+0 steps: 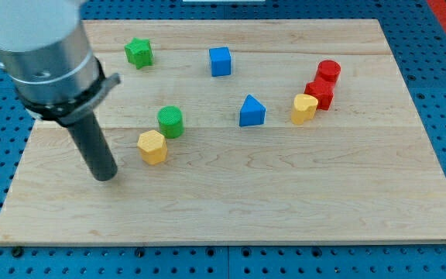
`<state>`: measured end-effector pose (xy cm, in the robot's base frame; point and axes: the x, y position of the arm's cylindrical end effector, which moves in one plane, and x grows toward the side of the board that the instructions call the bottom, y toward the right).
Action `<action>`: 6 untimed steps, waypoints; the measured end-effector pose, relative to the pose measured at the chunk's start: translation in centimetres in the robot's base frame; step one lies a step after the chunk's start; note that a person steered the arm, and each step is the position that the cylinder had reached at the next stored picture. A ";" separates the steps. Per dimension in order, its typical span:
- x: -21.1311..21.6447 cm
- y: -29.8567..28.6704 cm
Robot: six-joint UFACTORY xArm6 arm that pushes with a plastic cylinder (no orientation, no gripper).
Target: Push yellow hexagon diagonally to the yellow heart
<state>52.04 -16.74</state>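
Tip [107, 177] of the rod rests on the bench [231, 209] just to the view's left of the yellow hexagon [152, 146], a little lower in the view, with a narrow gap of bare wood between them. The end effector is only this plain rod: it has nothing that opens or closes and holds nothing.

The hexagon sits left of the bench's middle, with a green cylinder [170, 122] touching or nearly touching its upper right side. The yellow heart [303, 108] lies well apart toward the view's right and slightly higher, next to two red blocks [322, 85]. A blue triangle [252, 111] stands between hexagon and heart, near the direct line. A blue cube [220, 61] and a green star [138, 52] lie nearer the view's top.

From the tip, the hexagon lies up and to the right, roughly the same heading as hexagon to heart, so the tip seems already behind it for a diagonal push. The cylinder and triangle could be caught on the way.
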 end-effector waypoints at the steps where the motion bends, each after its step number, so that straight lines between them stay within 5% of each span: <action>1: -2.5 4.2; 4: -8.5 17.6; 5: -7.3 21.0; 6: -4.3 17.3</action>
